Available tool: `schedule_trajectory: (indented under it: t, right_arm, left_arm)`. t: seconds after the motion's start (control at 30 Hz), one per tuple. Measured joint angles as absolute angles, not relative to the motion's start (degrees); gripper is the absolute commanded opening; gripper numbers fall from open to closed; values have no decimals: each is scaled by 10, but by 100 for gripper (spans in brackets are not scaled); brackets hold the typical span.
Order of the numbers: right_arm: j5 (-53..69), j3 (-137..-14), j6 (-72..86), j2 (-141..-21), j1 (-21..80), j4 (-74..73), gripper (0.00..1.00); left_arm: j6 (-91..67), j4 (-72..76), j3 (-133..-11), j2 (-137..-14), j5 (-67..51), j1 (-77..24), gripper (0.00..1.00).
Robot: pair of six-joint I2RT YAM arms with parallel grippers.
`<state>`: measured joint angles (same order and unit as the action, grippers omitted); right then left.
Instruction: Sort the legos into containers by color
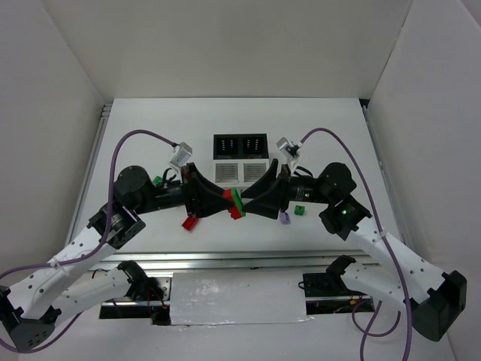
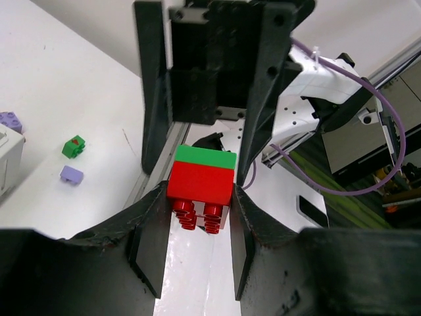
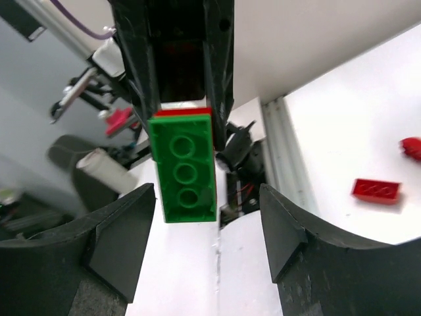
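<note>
Nearest, well short of the containers point(image 1: 240, 158), lies a loose red piece point(image 1: 189, 222). Closer to them, just on their near side, the left gripper point(image 2: 199, 197) pinches a red brick point(image 2: 200, 184) with a green brick point(image 3: 183, 168) stuck on it. The right gripper point(image 3: 207, 194) faces it, jaws spread either side of the green brick without touching. Its long axis runs square to the line between them, so they would close across its narrow width.

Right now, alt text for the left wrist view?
The left gripper clamps a red-and-green lego stack, with the right gripper straddling it from the far side. A loose green lego and a lavender lego lie on the white table at left.
</note>
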<state>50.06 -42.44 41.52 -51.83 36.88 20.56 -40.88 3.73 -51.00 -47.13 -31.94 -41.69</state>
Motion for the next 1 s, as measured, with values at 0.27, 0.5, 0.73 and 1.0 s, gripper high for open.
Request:
schedule_trajectory:
  t: [0.27, 0.5, 0.73, 1.0]
  right_arm:
    - [469, -442, 354, -484, 370, 145, 68]
    - [454, -442, 335, -496, 401, 130, 51]
    - [444, -446, 324, -511, 419, 119, 20]
    - [426, -446, 305, -500, 427, 108, 0]
  left_arm:
    - [-404, 15, -511, -479, -320, -417, 0]
    - [-405, 16, -511, -490, -325, -417, 0]
    - [-403, 10, -511, -489, -331, -416, 0]
    - [-382, -6, -515, -480, -325, -418, 0]
